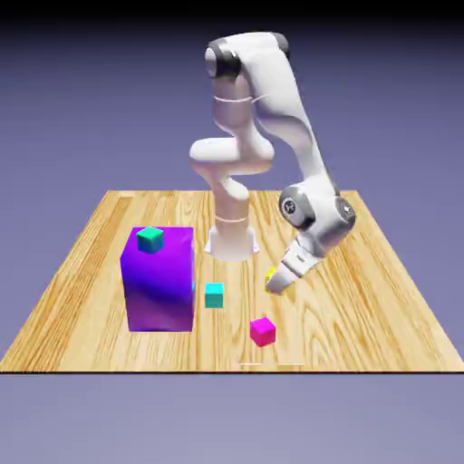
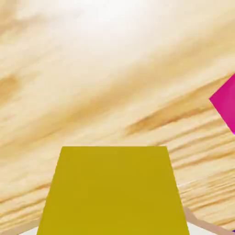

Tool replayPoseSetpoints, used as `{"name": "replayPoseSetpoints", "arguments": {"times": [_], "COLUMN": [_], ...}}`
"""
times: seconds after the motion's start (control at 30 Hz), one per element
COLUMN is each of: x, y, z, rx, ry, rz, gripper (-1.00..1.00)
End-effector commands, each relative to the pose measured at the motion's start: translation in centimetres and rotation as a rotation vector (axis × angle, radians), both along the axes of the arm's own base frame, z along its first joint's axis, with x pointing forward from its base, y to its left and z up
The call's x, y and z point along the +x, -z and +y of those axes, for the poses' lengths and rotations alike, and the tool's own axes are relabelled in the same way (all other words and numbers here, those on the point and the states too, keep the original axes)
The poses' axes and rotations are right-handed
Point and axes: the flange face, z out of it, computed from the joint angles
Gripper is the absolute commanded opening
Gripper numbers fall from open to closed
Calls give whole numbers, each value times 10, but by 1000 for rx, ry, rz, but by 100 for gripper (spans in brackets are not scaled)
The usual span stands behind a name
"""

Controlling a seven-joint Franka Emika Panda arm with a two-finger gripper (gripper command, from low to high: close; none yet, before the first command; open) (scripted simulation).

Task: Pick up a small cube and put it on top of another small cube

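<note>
While the yellow cube [image 2: 112,190] fills the bottom middle of the hand view, only a small yellow bit of it [image 1: 271,274] can be seen in the exterior view, right at the tip of the gripper [image 1: 277,282]. The gripper is clamped on the yellow cube, and its grey tips are hidden behind the cube in the hand view. The gripper is tilted and is pointed down toward the exterior view's left. Whether the cube is touching the tabletop [image 1: 381,299] or is lifted off it cannot be told.

The cyan cube [image 1: 214,294] is seen on the tabletop, to the exterior view's left of the gripper and apart from it. A pink cube [image 1: 263,331] is seen on the tabletop too, nearer the front edge, between the cyan cube and the gripper in that view. In the hand view a corner of the pink cube [image 2: 226,104] is cut off by the right edge, over pale wood grain.

A big purple block [image 1: 159,281] is stood just beside the cyan cube, on its other side. A teal cube [image 1: 150,239] is sat on top of the block. The white arm [image 1: 290,118] is bent over from the far side of the tabletop.
</note>
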Motion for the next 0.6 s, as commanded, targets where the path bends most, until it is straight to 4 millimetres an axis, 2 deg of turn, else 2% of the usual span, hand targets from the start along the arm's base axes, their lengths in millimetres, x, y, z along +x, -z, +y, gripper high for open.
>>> {"name": "replayPoseSetpoints", "arguments": {"times": [0.0, 0.17, 0.23, 0.47, 0.5, 0.53, 0.57], "x": [-6, -37, -42, -52, -52, -52, -52], "y": [-4, -18, -19, 42, 43, 43, 43], "z": [-10, -78, -86, -112, -112, -112, -112], "rx": [-2, -4, -3, -4, -3, -3, -3], "ry": [-30, -91, -99, -99, -99, -99, -99], "rz": [-1, 13, 16, 16, 16, 16, 16], "gripper": [-100, -100, -100, -100, -100, 100, 100]}}
